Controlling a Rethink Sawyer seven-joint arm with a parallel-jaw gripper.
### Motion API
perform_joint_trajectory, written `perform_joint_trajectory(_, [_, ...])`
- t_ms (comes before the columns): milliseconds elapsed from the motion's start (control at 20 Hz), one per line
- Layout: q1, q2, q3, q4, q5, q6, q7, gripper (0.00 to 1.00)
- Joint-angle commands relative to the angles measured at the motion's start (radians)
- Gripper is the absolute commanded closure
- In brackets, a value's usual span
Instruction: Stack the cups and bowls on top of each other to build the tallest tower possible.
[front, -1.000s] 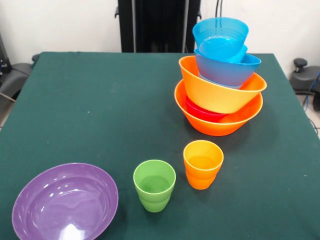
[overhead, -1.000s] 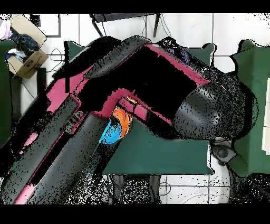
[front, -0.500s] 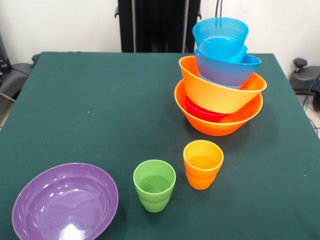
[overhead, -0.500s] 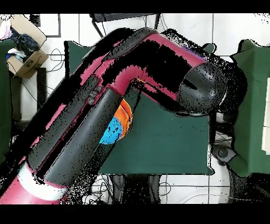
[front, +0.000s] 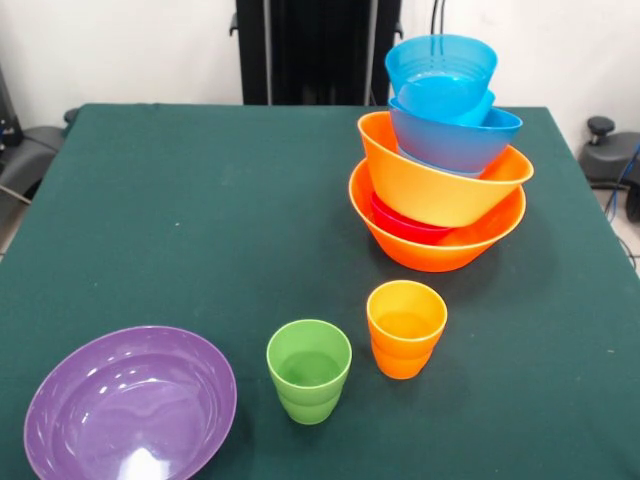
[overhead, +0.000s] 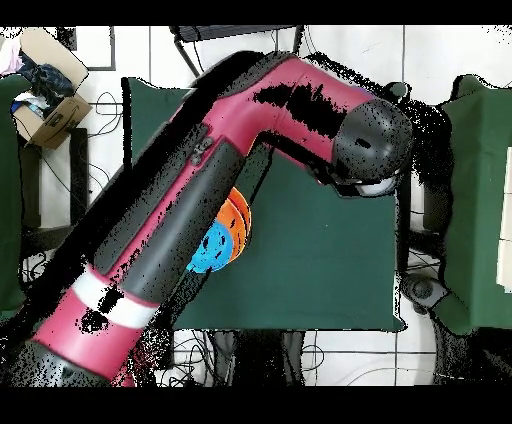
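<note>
1. Comparing the overhead view with a second ago, you see only the arm (overhead: 200, 190) has swung: its bulky black joint (overhead: 370, 150) now sits further up and left, uncovering more green tabletop (overhead: 320, 270).
2. Nothing in the front view has shifted: the tower (front: 440, 150) stands at the far right, leaning, a large orange bowl (front: 437, 235) at its base.
3. The purple bowl (front: 130, 418), green cup (front: 309, 370) and orange cup (front: 406, 328) wait unstacked, so the task is unfinished.
4. You cannot tell the tool's state; it does not show.
</note>
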Motion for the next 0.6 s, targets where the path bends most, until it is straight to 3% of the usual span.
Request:
perform_joint_trajectory(50, [-0.042,0.079,0.199,-0.091,0.073,0.136,-0.257,1.0])
perform_joint_trajectory(600, [-0.092,0.21,0.216,-0.149,0.073,0.218,-0.341,1.0])
